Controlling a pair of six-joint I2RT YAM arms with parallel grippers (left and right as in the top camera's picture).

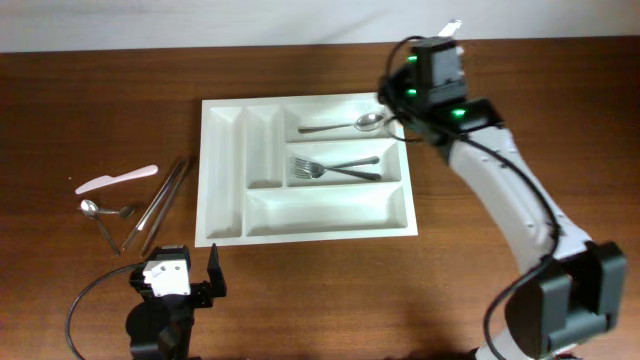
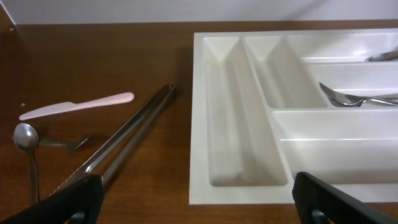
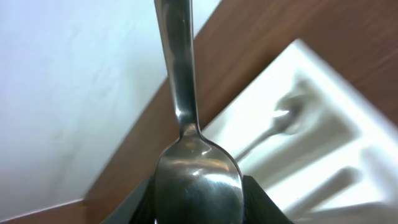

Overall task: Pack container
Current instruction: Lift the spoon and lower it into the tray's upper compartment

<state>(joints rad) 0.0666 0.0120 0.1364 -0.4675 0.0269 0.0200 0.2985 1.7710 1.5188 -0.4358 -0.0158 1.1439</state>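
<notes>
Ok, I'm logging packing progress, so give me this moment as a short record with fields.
container: white tray, five compartments
top long slot: one spoon
middle long slot: two forks
remaining slots: empty
left of container: pale knife, loose spoon, two metal knives
right tool: shut on held spoon
left tool: open, empty

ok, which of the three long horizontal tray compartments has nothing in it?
The near compartment, lowest in the overhead view: bare white. The far one holds a spoon, the middle one forks.
</notes>
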